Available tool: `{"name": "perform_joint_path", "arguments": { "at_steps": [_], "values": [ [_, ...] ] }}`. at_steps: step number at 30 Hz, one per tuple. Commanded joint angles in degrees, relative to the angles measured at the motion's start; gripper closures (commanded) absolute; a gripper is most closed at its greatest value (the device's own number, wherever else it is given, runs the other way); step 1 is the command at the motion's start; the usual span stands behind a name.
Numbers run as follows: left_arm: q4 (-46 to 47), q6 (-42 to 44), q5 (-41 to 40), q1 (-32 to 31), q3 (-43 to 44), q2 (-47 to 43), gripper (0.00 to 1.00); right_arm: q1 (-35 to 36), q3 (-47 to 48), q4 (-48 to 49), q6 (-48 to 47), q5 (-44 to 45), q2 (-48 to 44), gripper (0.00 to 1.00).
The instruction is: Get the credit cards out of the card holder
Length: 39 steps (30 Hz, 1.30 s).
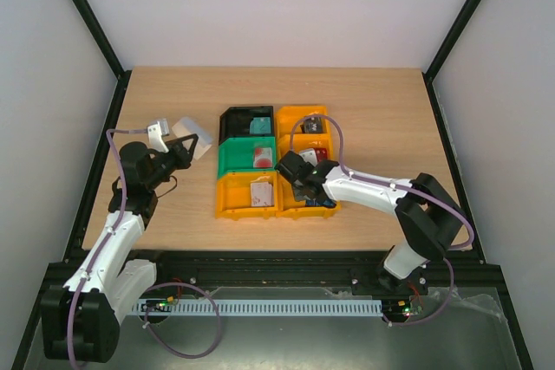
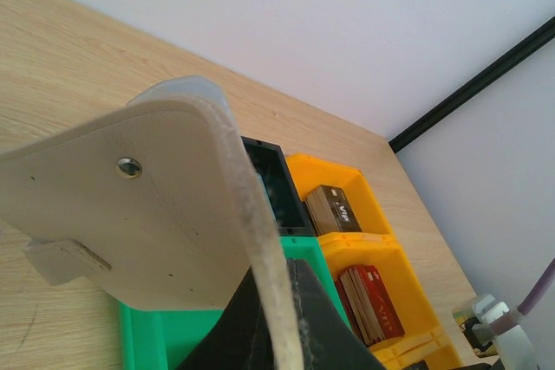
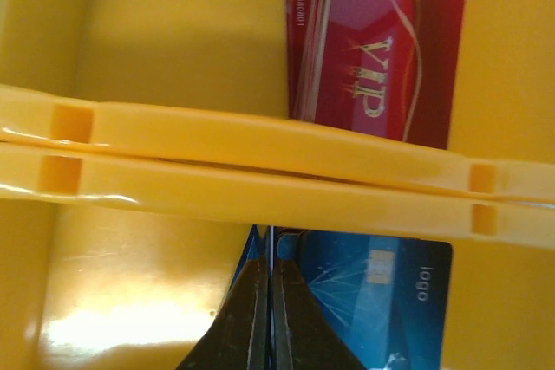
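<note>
The pale card holder [image 1: 192, 139] hangs above the table's left part, with my left gripper [image 1: 179, 152] shut on its lower edge. In the left wrist view the card holder [image 2: 130, 214] fills the middle, its tan edge running down between the dark fingers [image 2: 325, 327]. My right gripper [image 1: 305, 186] is low inside the front right orange bin [image 1: 323, 208]. It is shut on a thin credit card [image 3: 271, 244] seen edge-on. A blue credit card [image 3: 390, 296] lies flat beside it.
Six bins stand together mid-table. The black bin [image 1: 236, 119] holds a teal card, the green bin [image 1: 232, 159] a red one, the front left orange bin [image 1: 232, 198] a white-pink one. The right orange bins hold dark cards [image 2: 334, 207] and red VIP cards [image 3: 377, 41].
</note>
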Motion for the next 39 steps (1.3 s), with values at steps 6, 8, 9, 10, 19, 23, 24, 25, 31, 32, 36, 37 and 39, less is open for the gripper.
{"name": "perform_joint_path", "arguments": {
  "at_steps": [6, 8, 9, 10, 19, 23, 24, 25, 31, 32, 36, 37, 39],
  "values": [
    [2.30, 0.84, -0.28, 0.47, -0.56, -0.27, 0.98, 0.16, 1.72, -5.79, 1.10, 7.88, 0.00, 0.98],
    [2.29, 0.85, -0.28, 0.56, -0.60, -0.36, 0.98, 0.19, 2.56, -6.20, 1.38, 7.30, -0.02, 0.98],
    [2.29, 0.85, -0.25, 0.61, -0.63, -0.36, 0.98, 0.16, 2.95, -6.22, 1.15, 6.58, -0.04, 0.99],
    [2.37, 0.89, -0.31, 0.65, -0.62, -0.29, 0.98, 0.25, 3.38, -5.92, 0.70, 5.44, -0.13, 0.98],
    [2.71, 0.73, -0.03, 0.66, -0.79, -0.29, 0.98, 0.85, 6.38, -1.55, -4.11, -7.95, -6.52, 0.98],
    [3.08, 0.77, 0.01, 0.66, -0.78, -0.20, 0.98, 0.86, 9.95, -8.76, -2.05, -1.31, -5.73, 0.98],
    [3.10, 0.70, 0.02, 0.66, -0.81, -0.20, 0.98, 0.84, 10.63, -10.41, -1.85, -0.22, -5.29, 0.98],
    [3.08, 0.67, 0.09, 0.66, -0.80, -0.16, 0.98, 0.87, 11.18, -12.01, -1.65, 0.58, -4.78, 0.98],
    [3.34, 0.81, -0.26, 0.73, -0.98, -0.24, 0.98, 0.83, 14.77, -18.90, -1.54, 6.15, -1.82, 0.98],
    [3.35, 0.70, -0.27, 0.74, -1.08, -0.27, 0.98, 0.86, 15.39, -19.49, -1.86, 6.73, -1.20, 0.98],
    [3.43, 0.88, -0.38, 0.74, -1.16, -0.18, 0.98, 0.91, 16.49, -20.91, -3.54, 5.19, 1.03, 0.98],
    [3.45, 0.90, -0.39, 0.74, -1.01, -0.15, 0.98, 0.91, 16.54, -21.22, -3.59, 4.65, 1.56, 0.98],
    [3.67, 0.89, -0.44, 0.74, -0.90, 0.08, 0.98, 0.86, 16.54, -21.87, -3.30, 5.05, 2.03, 0.98]
  ]
}}
